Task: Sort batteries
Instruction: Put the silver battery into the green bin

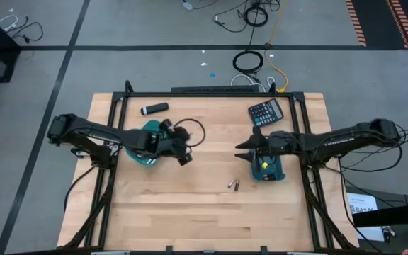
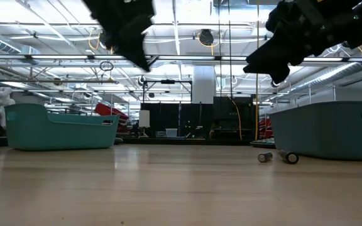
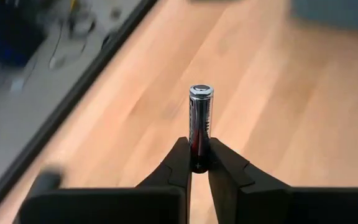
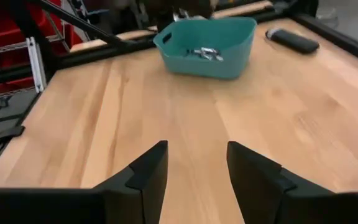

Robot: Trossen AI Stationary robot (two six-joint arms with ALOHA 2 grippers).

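Left gripper (image 3: pixel 199 163) is clamped on a silvery cell (image 3: pixel 201 124), held above the table near the left tray (image 1: pixel 147 157). Right gripper (image 4: pixel 196 163) stands apart, empty, above the right tray (image 1: pixel 269 170). Two cells (image 1: pixel 233 185) remain on the table. Next, judged: carry the held cell over the left tray and release.

Left pincer (image 3: pixel 199 169) clamped, right pincer (image 4: pixel 196 163) spread.

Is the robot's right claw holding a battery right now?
No, the right gripper stands open with only bare wooden table between its fingers; the left gripper holds the silvery battery.
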